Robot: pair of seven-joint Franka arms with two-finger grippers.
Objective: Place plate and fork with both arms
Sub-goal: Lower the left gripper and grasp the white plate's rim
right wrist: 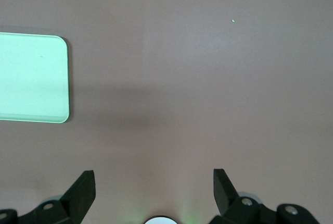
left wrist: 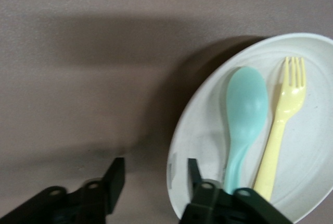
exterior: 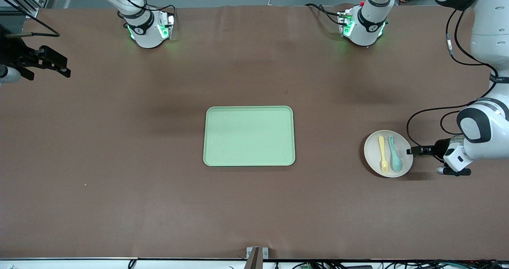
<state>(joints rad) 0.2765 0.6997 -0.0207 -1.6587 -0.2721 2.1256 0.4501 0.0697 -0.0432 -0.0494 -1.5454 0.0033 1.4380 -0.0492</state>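
Note:
The off-white plate (exterior: 372, 151) lies on the brown table toward the left arm's end, beside the tray. On it lie the pale-yellow fork (exterior: 383, 153) and a teal spoon (exterior: 395, 154), side by side. My left gripper (exterior: 410, 151) is open, low at the plate's edge. In the left wrist view the plate's rim (left wrist: 179, 151) stands between the jaws of the left gripper (left wrist: 155, 169), one finger over the plate, one outside; the fork (left wrist: 283, 114) and spoon (left wrist: 244, 109) show there. My right gripper (exterior: 55, 64) is open and empty over bare table at the right arm's end, also in its wrist view (right wrist: 154, 182).
A rectangular light-green tray (exterior: 249, 136) lies at the table's middle; its corner shows in the right wrist view (right wrist: 31, 78). Black cables hang by the left arm (exterior: 421, 114). A small mount (exterior: 256, 255) sits at the table's edge nearest the front camera.

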